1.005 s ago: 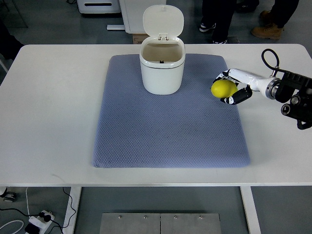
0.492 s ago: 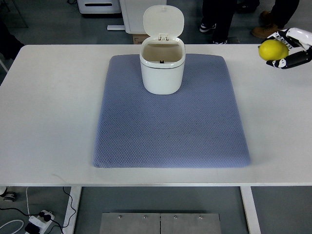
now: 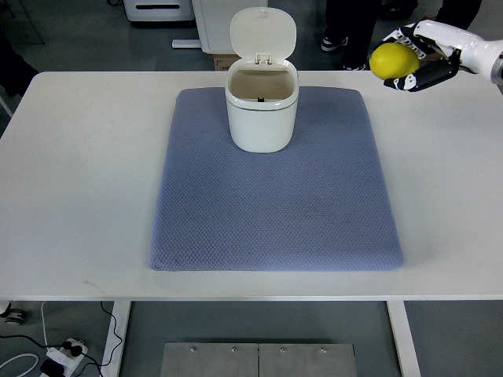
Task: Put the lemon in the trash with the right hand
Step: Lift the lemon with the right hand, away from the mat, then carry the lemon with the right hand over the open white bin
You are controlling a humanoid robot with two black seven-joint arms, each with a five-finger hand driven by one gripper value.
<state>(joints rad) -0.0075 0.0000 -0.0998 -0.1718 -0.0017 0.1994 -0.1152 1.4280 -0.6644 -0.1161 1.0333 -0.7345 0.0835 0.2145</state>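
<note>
My right hand (image 3: 416,55) comes in from the right edge at the top right and is shut on a yellow lemon (image 3: 394,60). It holds the lemon in the air above the table's far right part, well to the right of the bin. The white trash bin (image 3: 262,110) stands at the far middle of the blue-grey mat (image 3: 275,196) with its lid (image 3: 263,31) flipped up and open. The inside of the bin looks beige and empty. My left arm does not show.
The white table (image 3: 78,173) bears the mat. A person's legs and shoes (image 3: 346,39) stand on the floor behind the table's far edge, near the lifted hand. White cabinets (image 3: 204,20) stand behind the bin.
My right hand lifted the lemon off the mat's right edge, swung up to the far right, and now has moved left toward the bin, still raised.
</note>
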